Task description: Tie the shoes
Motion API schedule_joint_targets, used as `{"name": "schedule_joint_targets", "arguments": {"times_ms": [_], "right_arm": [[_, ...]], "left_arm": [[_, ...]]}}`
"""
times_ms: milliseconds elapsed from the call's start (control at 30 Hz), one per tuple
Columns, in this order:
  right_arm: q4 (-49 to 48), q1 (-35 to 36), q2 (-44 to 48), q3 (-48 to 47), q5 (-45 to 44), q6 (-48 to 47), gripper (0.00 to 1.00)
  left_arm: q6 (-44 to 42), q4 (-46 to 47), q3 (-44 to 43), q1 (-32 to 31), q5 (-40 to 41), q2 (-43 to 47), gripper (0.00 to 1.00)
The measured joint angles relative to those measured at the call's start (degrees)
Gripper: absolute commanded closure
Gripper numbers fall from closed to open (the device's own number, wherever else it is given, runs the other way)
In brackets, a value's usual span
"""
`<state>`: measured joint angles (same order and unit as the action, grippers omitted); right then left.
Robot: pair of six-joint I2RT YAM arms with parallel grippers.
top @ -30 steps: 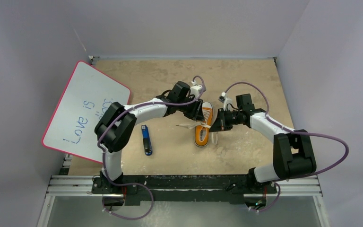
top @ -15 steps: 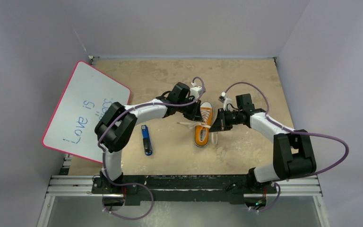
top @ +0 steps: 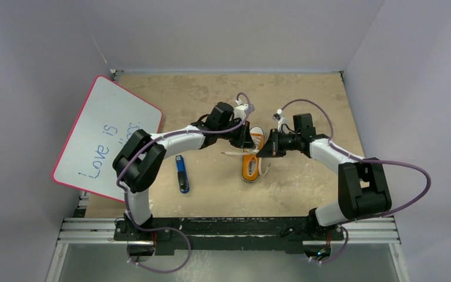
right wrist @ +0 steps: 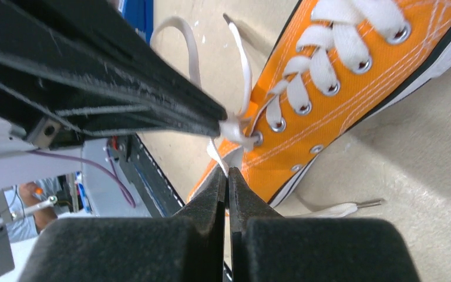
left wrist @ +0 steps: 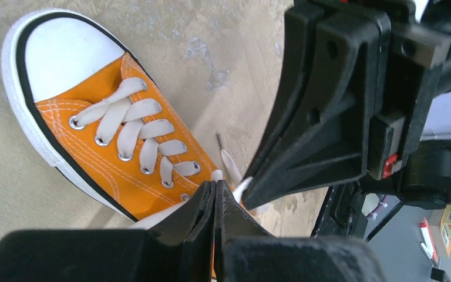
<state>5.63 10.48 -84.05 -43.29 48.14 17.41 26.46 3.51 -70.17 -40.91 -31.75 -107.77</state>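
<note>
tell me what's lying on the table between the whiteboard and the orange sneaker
In the top view, a blue-and-black stapler lies between the whiteboard and the orange sneaker; the left arm also reaches across that stretch.

Pink-edged whiteboard (top: 107, 138) at left; blue stapler (top: 181, 174) flat on table (top: 305, 94).

A robotics lab bench: grey partition walls (top: 229, 29), an aluminium rail frame (top: 88, 230) and a scribbled whiteboard (top: 105, 129) surround the tabletop (top: 305, 94).

The small orange shoe (top: 250, 161) sits flat near the tabletop's (top: 305, 94) middle, white toe toward the far edge, laces (left wrist: 135, 126) loose.
</note>
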Motion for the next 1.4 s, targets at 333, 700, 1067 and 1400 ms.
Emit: {"name": "schedule_joint_targets", "arguments": {"times_ms": [333,700,1067,1400], "right_arm": [[-7.80,0.00,-2.49,0.37,-0.35,8.39,1.00],[-10.60,0.02,-5.22,2.19,0.20,11.96,0.99],[-0.26,0.15,-3.98,-1.01,0.87,1.07,0.49],[7.26,0.24,-1.70,-2.54,-0.72,-9.44,0.62]], "left_arm": [[1.05,0.72,1.03,-0.39,-0.02,0.39,1.00],[1.05,0.74,1.09,-0.46,0.00,0.42,1.00],[1.07,0.72,1.09,-0.39,0.63,0.42,1.00],[1.07,0.72,1.09,-0.15,0.63,0.42,1.00]]}}
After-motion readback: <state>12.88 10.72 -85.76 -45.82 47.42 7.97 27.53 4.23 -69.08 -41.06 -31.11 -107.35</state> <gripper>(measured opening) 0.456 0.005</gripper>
